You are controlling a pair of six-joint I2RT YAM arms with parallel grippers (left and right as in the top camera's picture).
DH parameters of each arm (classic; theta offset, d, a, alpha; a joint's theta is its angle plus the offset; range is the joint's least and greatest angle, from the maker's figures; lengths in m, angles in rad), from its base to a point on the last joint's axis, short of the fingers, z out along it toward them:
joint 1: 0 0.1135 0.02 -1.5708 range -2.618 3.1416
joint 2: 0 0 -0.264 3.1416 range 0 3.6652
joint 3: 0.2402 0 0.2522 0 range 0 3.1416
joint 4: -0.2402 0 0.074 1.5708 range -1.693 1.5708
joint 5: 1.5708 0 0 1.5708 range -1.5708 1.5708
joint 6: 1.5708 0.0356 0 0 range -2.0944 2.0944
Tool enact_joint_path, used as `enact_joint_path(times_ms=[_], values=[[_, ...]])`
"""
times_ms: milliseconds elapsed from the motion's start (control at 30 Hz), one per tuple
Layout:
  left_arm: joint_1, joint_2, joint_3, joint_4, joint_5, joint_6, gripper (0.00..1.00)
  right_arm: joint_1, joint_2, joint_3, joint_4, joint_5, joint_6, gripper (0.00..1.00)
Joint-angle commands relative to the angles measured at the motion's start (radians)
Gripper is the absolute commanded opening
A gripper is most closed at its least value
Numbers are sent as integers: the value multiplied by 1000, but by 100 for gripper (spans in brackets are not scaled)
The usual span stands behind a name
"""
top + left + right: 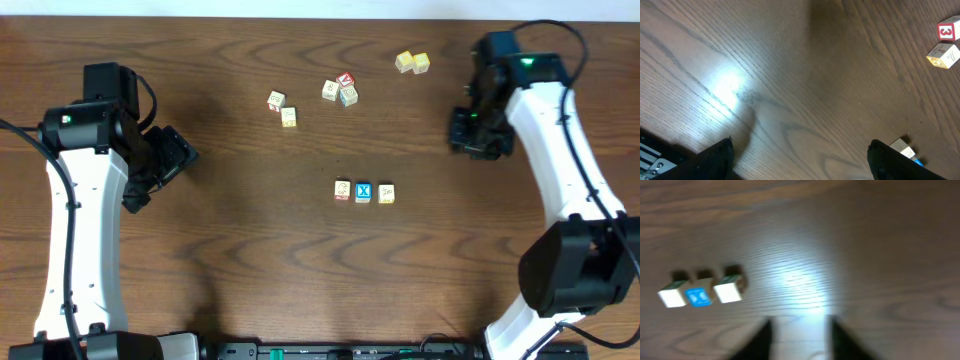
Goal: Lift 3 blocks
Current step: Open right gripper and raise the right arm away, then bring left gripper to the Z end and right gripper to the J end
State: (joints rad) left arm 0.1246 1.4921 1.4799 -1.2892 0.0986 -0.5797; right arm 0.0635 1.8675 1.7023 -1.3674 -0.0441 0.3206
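Note:
Three blocks lie in a row at the table's middle: a cream one with red trim (343, 191), a blue one with a white X (363, 192) and a cream one with yellow trim (386, 193). My left gripper (168, 160) hovers far to their left, open wide over bare wood (802, 160); a cream block (902, 146) of the row peeks from behind its right finger (892, 162). My right gripper (472, 135) is to the row's upper right. In the blurred right wrist view the blue block (699, 296) sits between two cream ones. That gripper (800, 340) is narrowly open with nothing between its fingers.
A pale yellow pair of cubes (412, 63) lies at the back right. Near the back centre sits a cluster with a red-topped cube (341, 90). Left of it are two more cubes (282, 108); in the left wrist view one is red-faced (947, 31) and one cream (942, 55).

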Motion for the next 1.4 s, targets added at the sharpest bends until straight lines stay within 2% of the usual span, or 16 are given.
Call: enact_joint_path(times_ms=[0, 267, 333, 467, 633, 733, 833, 967, 1000, 1200, 1367], values=[[4, -3, 13, -5, -6, -2, 85, -21, -9, -57, 13, 13, -15, 1], [4, -3, 13, 56, -6, -2, 86, 0, -9, -188, 97, -32, -15, 6], [4, -3, 13, 56, -6, -2, 86, 0, -9, -188, 101, -32, -14, 15], [3, -3, 10, 45, 40, -2, 86, 5, -9, -197, 138, -36, -3, 6], [-29, 5, -43, 59, 47, -12, 85, 17, -9, -251, 208, -36, -3, 1], [-81, 6, -109, 110, 63, 31, 70, 29, -9, -286, 259, -36, -3, 1], [-146, 6, -178, 204, 141, 136, 54, 37, -9, -321, 293, -40, 8, 1], [-220, 8, -242, 319, 153, 156, 13, 60, -9, -369, 336, -45, 8, 1], [-239, 10, -256, 351, 152, 152, 7, 66, -9, -381, 346, -54, 7, 1], [-357, 54, -333, 529, 153, 125, 8, 111, -9, -450, 452, -149, -2, 1], [-425, 145, -339, 595, 163, 122, 7, 148, -9, -496, 525, -150, 24, 1]])
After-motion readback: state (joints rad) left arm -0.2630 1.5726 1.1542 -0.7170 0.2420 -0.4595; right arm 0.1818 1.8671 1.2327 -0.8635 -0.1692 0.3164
